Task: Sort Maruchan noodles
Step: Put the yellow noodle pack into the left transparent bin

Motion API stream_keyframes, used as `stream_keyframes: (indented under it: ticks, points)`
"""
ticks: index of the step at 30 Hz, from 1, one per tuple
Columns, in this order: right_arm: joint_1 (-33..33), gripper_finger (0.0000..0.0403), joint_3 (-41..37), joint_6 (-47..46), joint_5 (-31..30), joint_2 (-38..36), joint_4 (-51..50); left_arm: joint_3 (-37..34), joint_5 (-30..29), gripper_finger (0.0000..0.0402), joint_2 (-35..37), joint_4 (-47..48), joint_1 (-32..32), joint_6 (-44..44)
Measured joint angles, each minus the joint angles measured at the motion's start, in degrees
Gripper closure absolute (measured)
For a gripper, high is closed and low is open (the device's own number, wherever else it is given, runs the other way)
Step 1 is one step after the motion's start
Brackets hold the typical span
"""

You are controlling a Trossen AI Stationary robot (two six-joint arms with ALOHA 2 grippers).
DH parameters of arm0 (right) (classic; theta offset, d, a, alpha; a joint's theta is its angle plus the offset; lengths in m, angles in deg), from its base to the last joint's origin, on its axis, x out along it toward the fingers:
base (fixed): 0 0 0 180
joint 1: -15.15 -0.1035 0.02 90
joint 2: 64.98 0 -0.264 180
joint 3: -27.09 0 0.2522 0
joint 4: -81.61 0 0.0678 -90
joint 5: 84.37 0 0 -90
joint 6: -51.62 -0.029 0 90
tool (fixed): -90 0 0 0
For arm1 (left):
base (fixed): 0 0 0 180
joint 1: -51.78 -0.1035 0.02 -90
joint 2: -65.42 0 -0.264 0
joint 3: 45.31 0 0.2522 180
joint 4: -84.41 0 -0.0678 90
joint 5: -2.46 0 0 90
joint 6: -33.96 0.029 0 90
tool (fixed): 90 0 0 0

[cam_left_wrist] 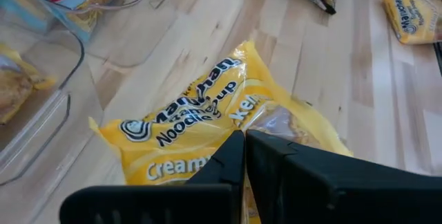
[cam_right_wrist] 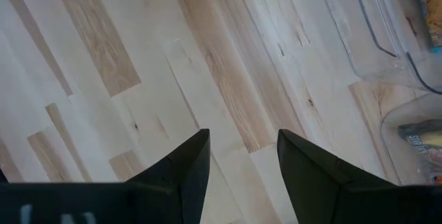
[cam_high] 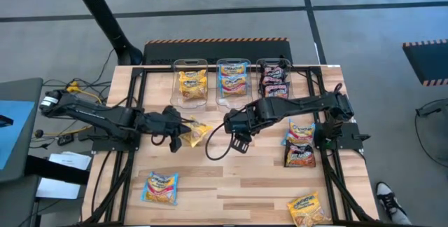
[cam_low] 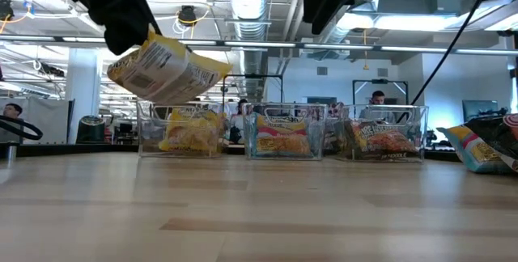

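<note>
Left hand (cam_high: 183,130), left of centre in the high view, pinched shut on a yellow packet (cam_high: 196,134); the low view shows that packet (cam_low: 166,69) lifted clear off the table (cam_low: 259,213), tilted, in the upper left of the frame. Right hand (cam_high: 238,143) at frame centre, fingers (cam_right_wrist: 186,165) parted with nothing between them, bare wood below. Three clear bins (cam_high: 232,81) in a row along the table's top edge, each with packets: yellow, blue-pink, dark. Loose packets: a cluster (cam_high: 301,141) near the right edge, one blue-pink (cam_high: 161,187) at lower left, one yellow (cam_high: 309,209) close to the bottom edge at lower right. Open boards across the lower middle. The left wrist view alone shows the held packet's lettering (cam_left_wrist: 200,110).
</note>
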Motion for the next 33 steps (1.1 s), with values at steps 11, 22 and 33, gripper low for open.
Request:
stream_keyframes:
  ticks: [11, 22, 33]
  points:
    - [0.5, 0.0210, 0.0, 0.0, 0.0, 0.0, 0.0, 0.0, -1.6, 0.0401, 0.2, -0.1, -0.1, 1.1]
    - [0.5, 0.0210, 0.0, 0.0, 0.0, 0.0, 0.0, 0.1, -2.3, 0.0401, 0.2, -0.6, -0.1, 1.0]
    - [0.5, 0.0210, 0.0, 0.0, 0.0, 0.0, 0.0, 0.1, -3.0, 0.0401, 0.2, -0.3, -0.4, 2.4]
